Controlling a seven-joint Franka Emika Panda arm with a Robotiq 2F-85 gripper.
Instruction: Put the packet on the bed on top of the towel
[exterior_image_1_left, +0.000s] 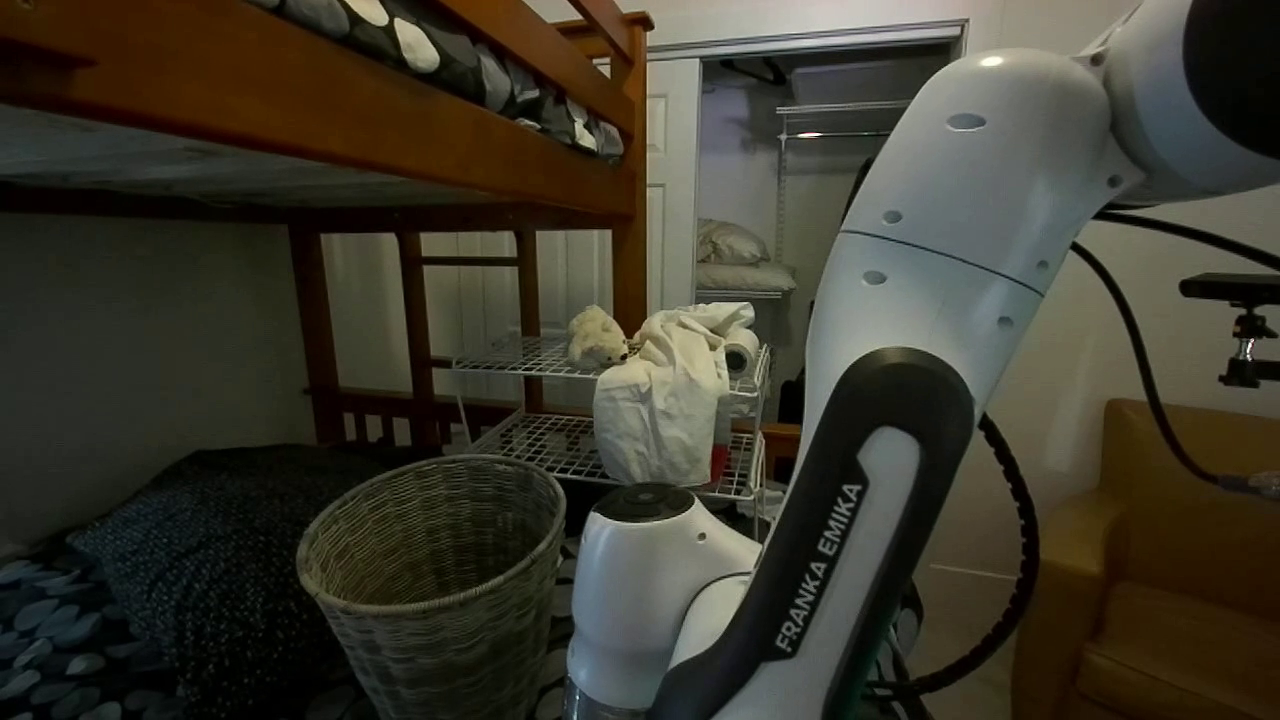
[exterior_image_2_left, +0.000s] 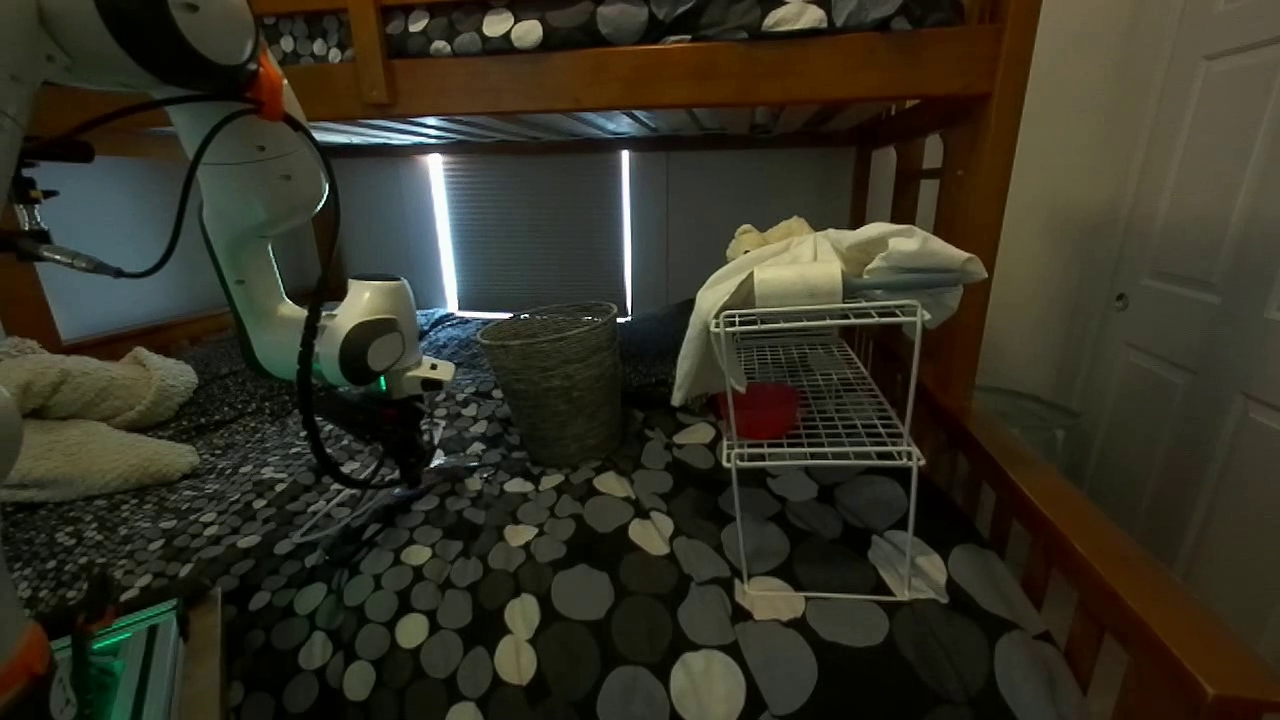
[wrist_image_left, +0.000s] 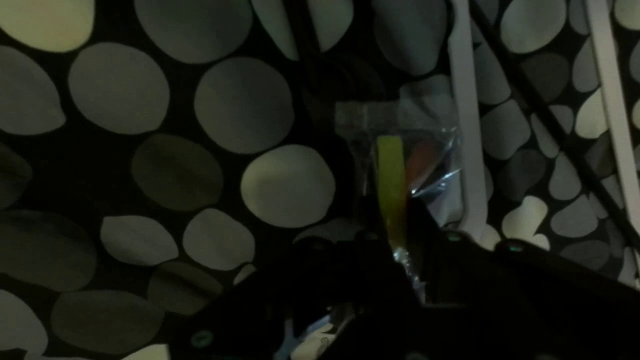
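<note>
The packet (wrist_image_left: 392, 165) is a clear plastic bag with yellow and red pieces inside. In the wrist view it stands between my gripper's dark fingers (wrist_image_left: 395, 222), which press on both sides of the yellow piece. My gripper (exterior_image_2_left: 412, 478) points down close to the bed (exterior_image_2_left: 580, 655) in an exterior view; the packet is hard to make out there. A white cloth, which looks like the towel, is draped over the wire rack and shows in both exterior views (exterior_image_1_left: 665, 400) (exterior_image_2_left: 710, 325). The gripper is well away from it, with the basket between them.
A wicker basket (exterior_image_2_left: 555, 390) stands on the bed beside the gripper. The white wire rack (exterior_image_2_left: 822, 458) holds a teddy bear (exterior_image_1_left: 596, 338), a white roll (exterior_image_2_left: 798, 285) and a red bowl (exterior_image_2_left: 765, 410). A white bar (wrist_image_left: 467, 125) lies beside the packet. The upper bunk (exterior_image_2_left: 690, 75) hangs overhead.
</note>
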